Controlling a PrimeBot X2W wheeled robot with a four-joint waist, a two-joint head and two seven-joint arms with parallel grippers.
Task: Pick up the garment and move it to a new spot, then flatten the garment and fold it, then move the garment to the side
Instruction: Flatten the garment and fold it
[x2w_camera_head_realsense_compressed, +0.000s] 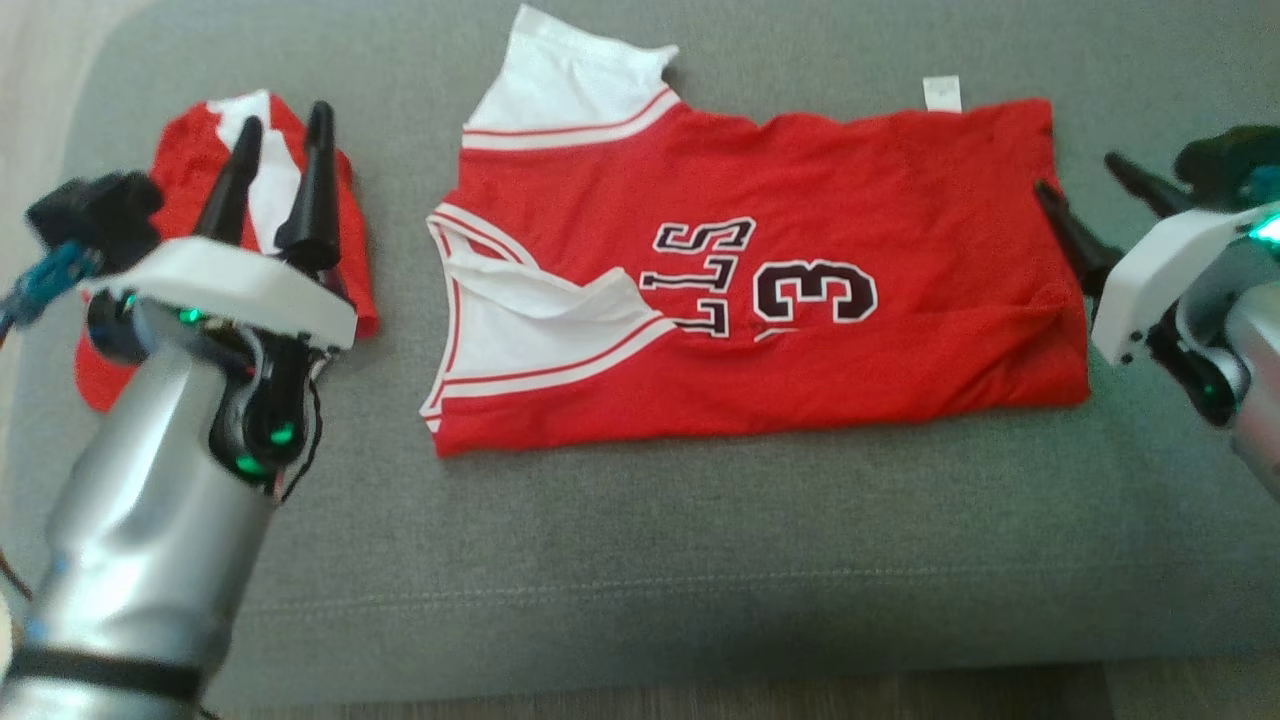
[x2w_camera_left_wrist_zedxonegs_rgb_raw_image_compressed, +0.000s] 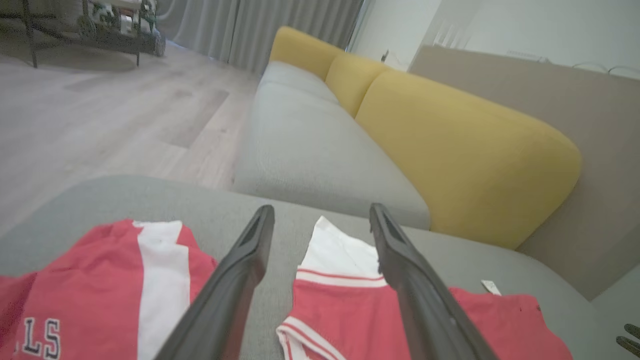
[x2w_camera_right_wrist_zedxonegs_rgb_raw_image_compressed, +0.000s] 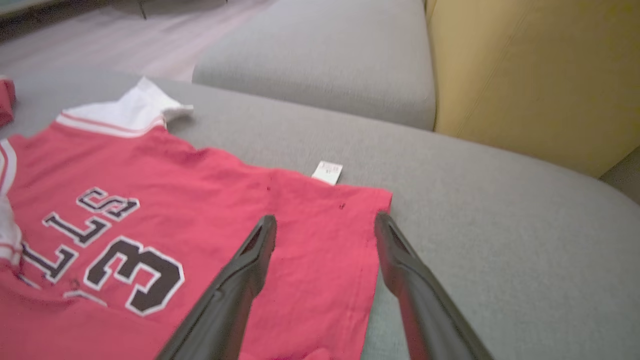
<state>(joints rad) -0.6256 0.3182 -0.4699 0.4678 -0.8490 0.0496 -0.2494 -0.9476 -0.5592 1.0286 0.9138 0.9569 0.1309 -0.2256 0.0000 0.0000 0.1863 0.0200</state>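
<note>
There are two red shirts: a big shirt lying flat and a small shirt in a bunch. The big shirt has one white tag, one number 3 and three black letters that can be seen.

There are two grippers, the left gripper and the right gripper. Each has two dark fingers, so that makes four fingers.

There are two grey seats: the near seat with both shirts on it, and a far seat in the left wrist view. The yellow cushions behind the far seat are hard to count.
</note>
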